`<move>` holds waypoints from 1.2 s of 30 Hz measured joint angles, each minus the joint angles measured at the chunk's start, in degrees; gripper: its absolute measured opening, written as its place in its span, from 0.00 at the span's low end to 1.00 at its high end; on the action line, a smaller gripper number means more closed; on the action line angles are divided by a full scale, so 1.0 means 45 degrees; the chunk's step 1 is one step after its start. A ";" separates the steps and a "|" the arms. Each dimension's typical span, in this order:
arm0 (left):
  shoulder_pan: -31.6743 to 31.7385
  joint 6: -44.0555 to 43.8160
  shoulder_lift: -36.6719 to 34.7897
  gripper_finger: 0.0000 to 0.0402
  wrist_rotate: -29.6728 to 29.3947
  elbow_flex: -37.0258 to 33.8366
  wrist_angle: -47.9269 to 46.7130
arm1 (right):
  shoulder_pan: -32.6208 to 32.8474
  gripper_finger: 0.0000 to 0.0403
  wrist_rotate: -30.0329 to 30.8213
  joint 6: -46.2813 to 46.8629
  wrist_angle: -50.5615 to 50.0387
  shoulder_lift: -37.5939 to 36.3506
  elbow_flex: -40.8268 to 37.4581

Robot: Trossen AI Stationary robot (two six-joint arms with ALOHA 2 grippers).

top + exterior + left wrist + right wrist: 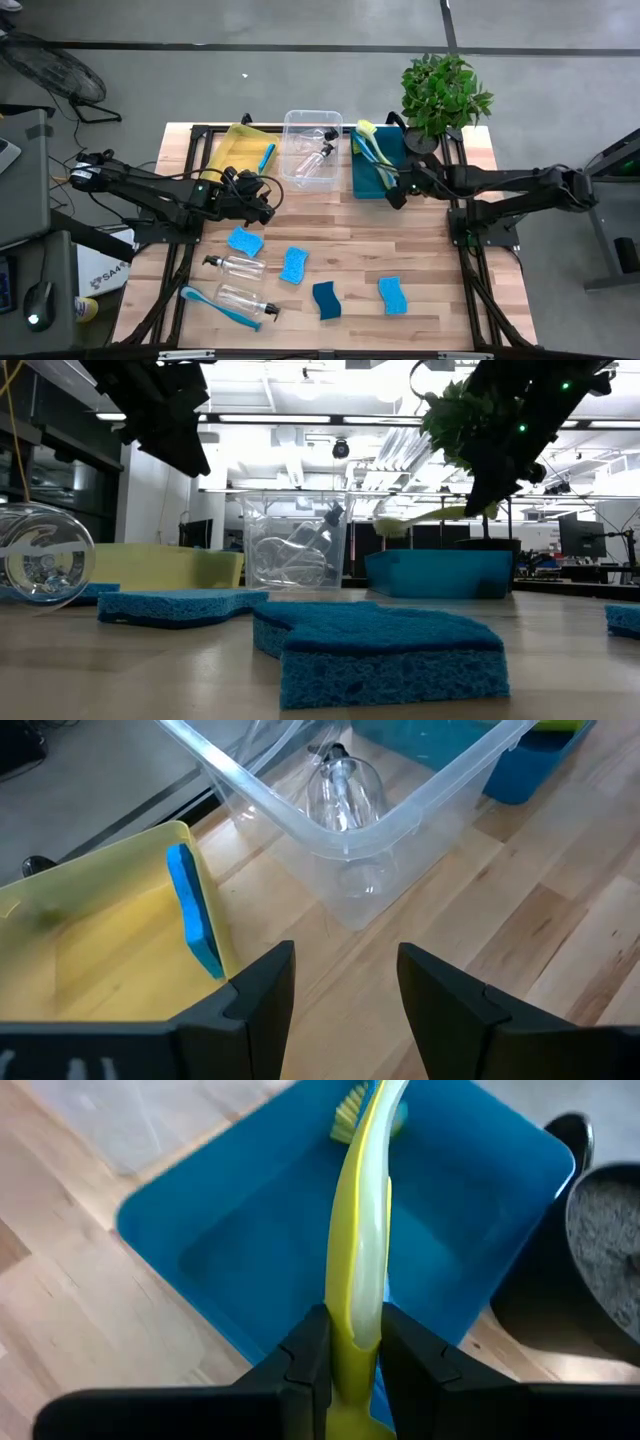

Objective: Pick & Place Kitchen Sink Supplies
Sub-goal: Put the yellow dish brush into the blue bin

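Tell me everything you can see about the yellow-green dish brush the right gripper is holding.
The yellow-green dish brush looks like glossy plastic, with a long, slim handle that curves gently and a paler strip along it. The right gripper is shut on the handle's near end. The handle stretches over the teal bin, and its bristled head sits at the bin's far wall. Whether the head touches the bin cannot be told.

**Both arms reaching in from the sides**

Left gripper (268, 208) hangs above the table with fingers (262, 995) spread apart, nothing between them. Right gripper (397, 187) is clamped, fingers (306, 1348) pinched tight, arm stretched out from its side.
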 joint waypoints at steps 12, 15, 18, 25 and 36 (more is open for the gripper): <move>0.0000 0.0000 0.0000 0.43 0.0034 0.0000 0.0007 | -0.1042 0.15 -0.1211 -0.1439 -0.0339 0.0147 -0.0010; 0.0000 0.0000 0.0000 0.43 0.0110 0.0000 0.0019 | -0.1167 0.15 -0.1365 -0.1495 -0.0326 0.0379 -0.0010; 0.0000 -0.0005 0.0000 0.43 0.0141 0.0000 0.0034 | -0.1228 0.15 -0.1451 -0.1495 -0.0324 0.0800 -0.0010; -0.0001 -0.0019 0.0000 0.43 0.0281 0.0000 0.0034 | -0.1230 0.15 -0.1162 -0.1467 0.0183 0.1750 -0.0019; 0.0000 -0.0055 0.0000 0.43 0.0291 0.0000 0.0029 | -0.1389 0.15 -0.1105 -0.1884 0.0841 0.1997 -0.0019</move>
